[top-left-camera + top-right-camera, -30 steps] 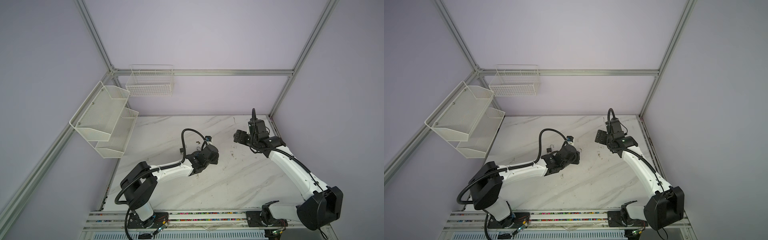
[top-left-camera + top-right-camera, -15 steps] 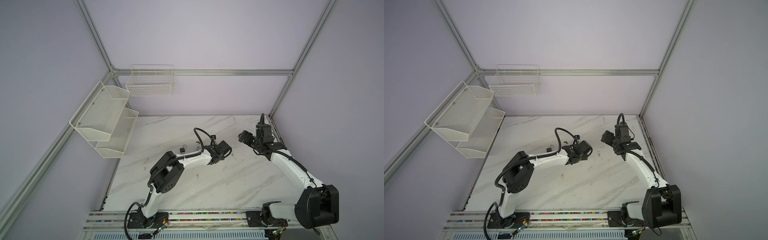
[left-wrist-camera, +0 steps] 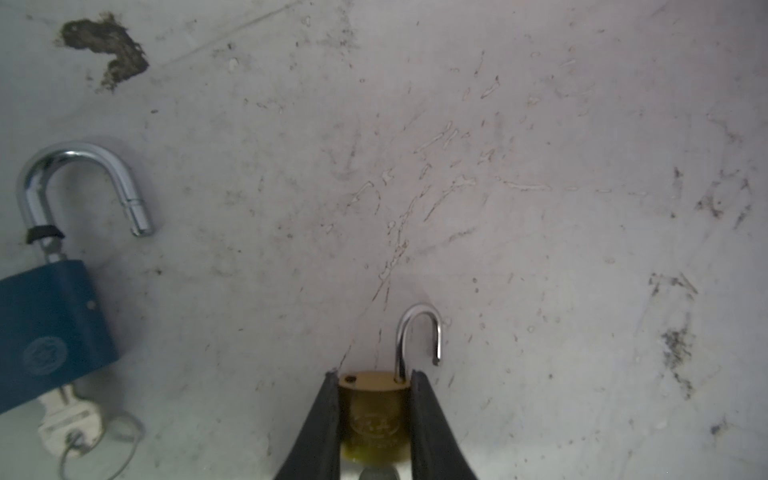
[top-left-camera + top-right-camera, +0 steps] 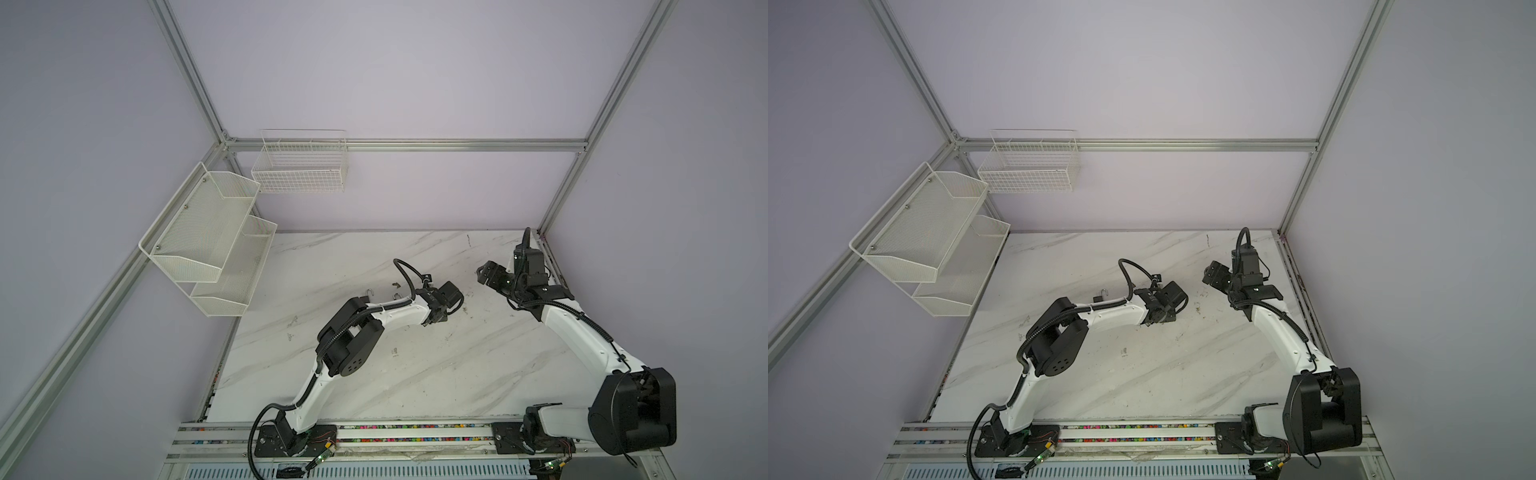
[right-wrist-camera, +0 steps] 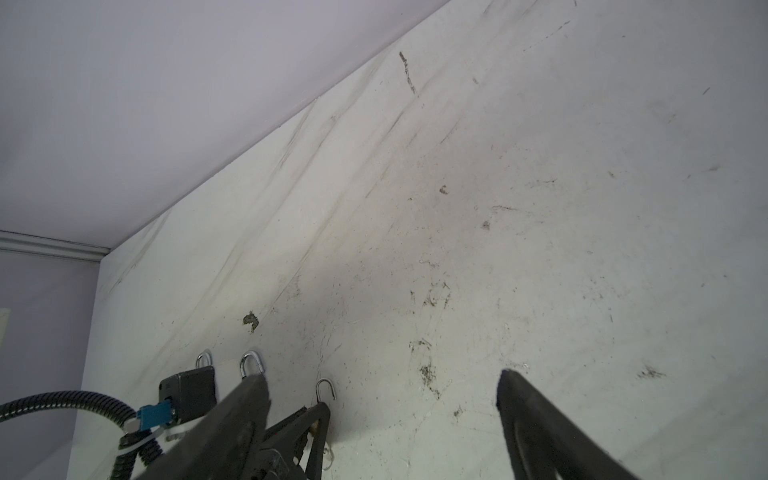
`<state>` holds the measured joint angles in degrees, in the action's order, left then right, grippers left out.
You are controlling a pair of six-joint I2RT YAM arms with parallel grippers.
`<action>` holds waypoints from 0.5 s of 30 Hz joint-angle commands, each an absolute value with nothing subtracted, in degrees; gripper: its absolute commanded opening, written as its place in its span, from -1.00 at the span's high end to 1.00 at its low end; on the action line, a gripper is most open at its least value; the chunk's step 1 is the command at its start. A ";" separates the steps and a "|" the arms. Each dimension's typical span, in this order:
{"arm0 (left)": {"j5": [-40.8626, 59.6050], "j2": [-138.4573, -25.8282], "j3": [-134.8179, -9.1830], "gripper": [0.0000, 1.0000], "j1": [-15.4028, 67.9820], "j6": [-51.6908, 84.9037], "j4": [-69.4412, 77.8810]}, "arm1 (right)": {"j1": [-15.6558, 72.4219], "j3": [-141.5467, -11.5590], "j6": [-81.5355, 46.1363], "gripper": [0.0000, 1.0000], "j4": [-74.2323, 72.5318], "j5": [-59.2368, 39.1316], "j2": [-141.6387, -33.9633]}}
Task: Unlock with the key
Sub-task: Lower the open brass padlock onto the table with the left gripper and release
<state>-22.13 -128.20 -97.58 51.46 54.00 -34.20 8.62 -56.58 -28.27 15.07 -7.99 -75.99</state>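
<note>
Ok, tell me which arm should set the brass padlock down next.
Left. The left gripper is already shut on the brass padlock, whose shackle stands open. The right gripper is open, holds nothing and is apart from the padlock.

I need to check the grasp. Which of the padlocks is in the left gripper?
The small brass padlock, pinched in the left gripper, shackle open. The larger blue padlock lies untouched beside it with a key in its base.

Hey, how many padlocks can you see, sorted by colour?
blue padlock: 1
brass padlock: 1
third padlock, body hidden, colour unclear: 1
Total: 3
</note>
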 commanded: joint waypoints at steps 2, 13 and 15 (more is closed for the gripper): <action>-20.94 -129.27 -103.80 1.00 51.08 55.02 -35.98 | 8.29 -55.89 -28.65 -0.78 13.45 -8.61 -76.30; -19.94 -128.92 -103.89 0.40 50.54 55.47 -36.87 | 8.29 -56.33 -28.87 -0.78 13.47 -9.13 -76.25; -19.86 -128.59 -103.89 0.33 50.38 55.46 -36.86 | 8.27 -56.38 -29.08 -0.78 13.49 -9.29 -76.00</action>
